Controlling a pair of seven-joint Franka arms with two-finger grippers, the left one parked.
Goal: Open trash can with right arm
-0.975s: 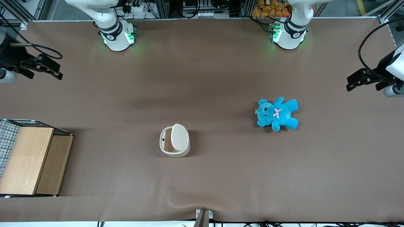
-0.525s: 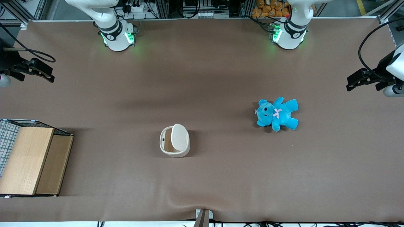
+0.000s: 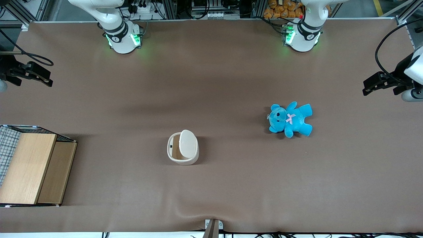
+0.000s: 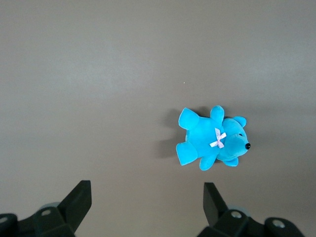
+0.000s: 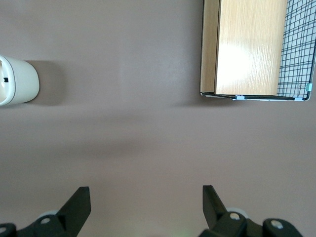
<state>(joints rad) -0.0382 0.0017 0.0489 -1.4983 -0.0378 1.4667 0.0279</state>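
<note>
Brown cloth-covered table (image 3: pixel 231 76) fills the front view, w/ alu framing and cables along its edge by the arm bases. Wooden box w/ wire mesh (image 3: pixel 29 167) at working arm's end, partly cut off by the frame. Trash can (image 3: pixel 182 147) near table middle, upright, lid (image 3: pixel 187 143) tipped up on edge, tan inside showing; lid's long axis runs toward the bases. Blue teddy (image 3: pixel 290 119) toward parked arm's end. Gripper (image 3: pixel 38 74) hovers above table at working arm's end, fingers (image 5: pixel 79 203) spread wide, nothing held.
</note>
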